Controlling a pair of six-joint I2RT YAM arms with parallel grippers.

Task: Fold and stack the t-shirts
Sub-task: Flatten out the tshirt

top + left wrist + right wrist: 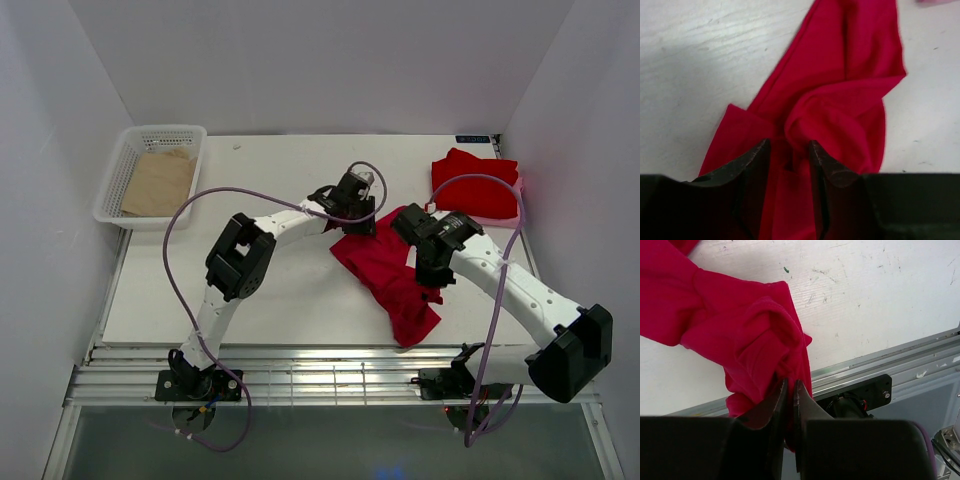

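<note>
the right gripper [788, 390] is nearest the lens in its wrist view, its fingers almost closed, with a thin pinch of the crumpled shirt [740, 335] between them. the left gripper [788, 147] has its fingers a little apart with the same red cloth beneath them, not yet gripped.

from above, the crumpled shirt [385, 270] lies right of the table's [270, 300] middle. its long axis runs slantwise, from the left gripper [352, 205] at the far end down to a loose tail near the front edge. the right gripper [430, 268] holds the right-hand side, partway along. the coming move seems to turn on this: the two grippers lie along one slanted line, so once the left one grips too, pulling them apart should spread the cloth flat for folding.

a folded shirt [475, 183] sits at the far right corner, nearer the right arm. a basket [115, 190] with a tan sheet [160, 183] stands far left.

no brand or print shows on the cloth; a small dark label [473, 139] at the table's far edge is too small to read.
</note>
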